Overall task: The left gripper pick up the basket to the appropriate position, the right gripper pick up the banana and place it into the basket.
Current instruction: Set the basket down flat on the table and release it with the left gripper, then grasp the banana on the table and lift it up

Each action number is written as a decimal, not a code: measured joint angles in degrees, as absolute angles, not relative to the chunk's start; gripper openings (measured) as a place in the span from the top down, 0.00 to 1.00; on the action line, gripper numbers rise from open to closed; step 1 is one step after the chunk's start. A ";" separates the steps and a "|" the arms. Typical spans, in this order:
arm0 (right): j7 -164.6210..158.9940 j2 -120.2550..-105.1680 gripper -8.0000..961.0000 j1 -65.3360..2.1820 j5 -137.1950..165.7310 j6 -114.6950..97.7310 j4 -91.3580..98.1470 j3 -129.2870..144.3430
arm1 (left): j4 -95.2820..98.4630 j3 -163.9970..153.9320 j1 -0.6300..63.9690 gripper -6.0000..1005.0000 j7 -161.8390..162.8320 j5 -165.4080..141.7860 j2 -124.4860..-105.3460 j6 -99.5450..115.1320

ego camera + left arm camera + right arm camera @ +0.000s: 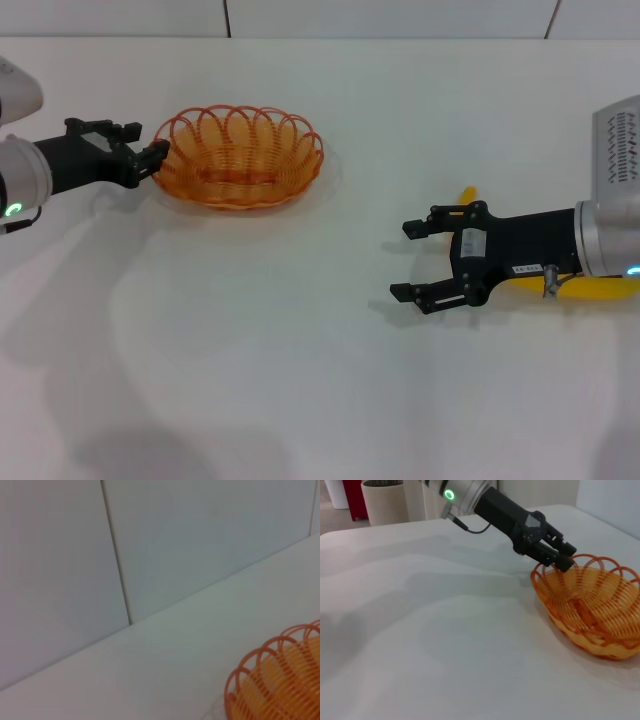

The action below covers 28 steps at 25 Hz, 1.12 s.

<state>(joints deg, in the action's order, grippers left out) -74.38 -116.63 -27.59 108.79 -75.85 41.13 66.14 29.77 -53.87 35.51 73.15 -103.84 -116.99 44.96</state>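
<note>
The orange wire basket (240, 157) sits on the white table at the back left; it also shows in the left wrist view (280, 685) and the right wrist view (590, 605). My left gripper (152, 157) is at the basket's left rim, and in the right wrist view (564, 560) its fingers are pinched on a rim loop. My right gripper (402, 260) is open and empty at the right, pointing left, apart from the basket. The yellow banana (600, 290) lies on the table under my right forearm, mostly hidden, with one tip showing behind the gripper.
The white table (300, 380) ends at a panelled wall (400, 15) at the back. Past the table's far side, a beige bin (382, 500) and a red object (357, 497) stand on the floor.
</note>
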 joint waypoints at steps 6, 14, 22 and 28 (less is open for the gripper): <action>-74.22 -116.63 0.10 -27.49 108.75 -75.85 41.14 66.09 | 35.60 -62.22 29.91 0.55 70.17 -94.58 -116.93 45.01; -74.12 -116.63 0.10 -27.36 108.72 -75.85 41.13 66.09 | 41.61 -70.28 23.91 0.46 63.15 -84.38 -117.02 45.00; -74.09 -116.63 0.10 -26.93 108.68 -75.98 41.25 66.00 | 45.22 -75.44 17.16 0.42 56.25 -73.80 -116.59 48.47; -74.06 -116.63 0.10 -26.78 108.56 -76.43 41.59 66.06 | 43.52 -72.49 15.17 0.42 54.95 -72.81 -116.36 54.82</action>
<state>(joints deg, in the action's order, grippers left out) -74.06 -116.63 -26.78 108.56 -76.43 41.59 66.06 43.52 -72.49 15.17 54.95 -72.81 -116.36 54.82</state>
